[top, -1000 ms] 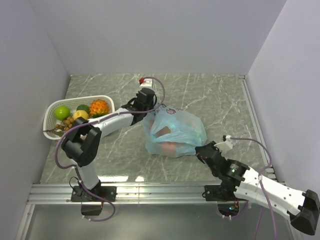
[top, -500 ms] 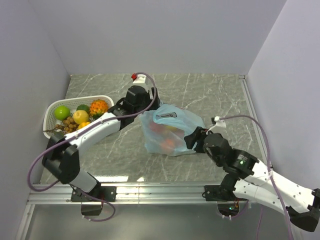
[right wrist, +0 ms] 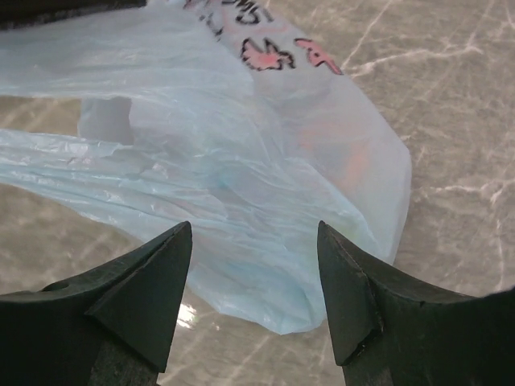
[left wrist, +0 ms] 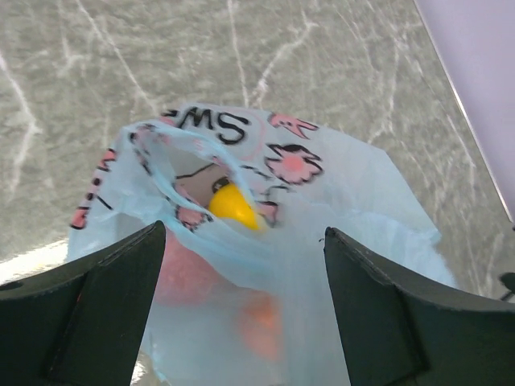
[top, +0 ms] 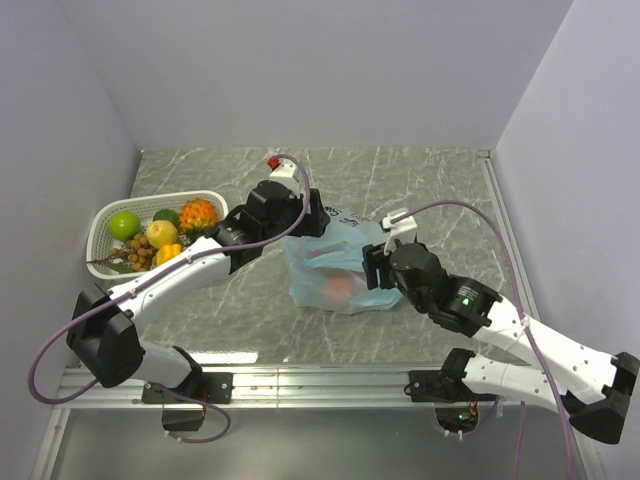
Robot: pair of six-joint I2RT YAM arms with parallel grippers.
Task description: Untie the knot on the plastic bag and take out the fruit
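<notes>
Now: plastic bag (top: 340,275) lies centrally on the worktop (top: 450,200), mouth seemingly loose, yellow fruit (left wrist: 232,205) showing inside. Left hand (left wrist: 241,235) and right hand (right wrist: 253,229) both spread, gripping nothing. Pinch opposite rim edges; part gently.

— How is the left arm (top: 180,270) set?
— Stretched far forward and across to the right. The left gripper (left wrist: 243,232) is nearer level, tilted slightly down, its fingers (left wrist: 96,305) spread wide.
— And the right arm (top: 540,345)?
— It reaches forward and leftward with the forearm low. The right gripper (right wrist: 254,227) has its fingers (right wrist: 137,297) well apart too.
</notes>
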